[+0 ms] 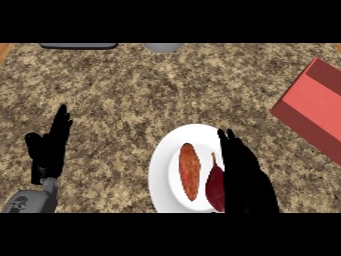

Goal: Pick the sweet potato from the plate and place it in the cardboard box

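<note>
Maroon sweet potato [216, 190] beside right hand [247, 175]

I see the sweet potato [216, 186] lying on the right half of the round white plate [165, 165], low in my view. It is dark red and tapers to a thin tip pointing away from me; its right flank is hidden. The cardboard box [324, 117] sits well apart at the far right. It is red with a pinker inside, open-topped, set at an angle and cut off by the view's edge.
</note>
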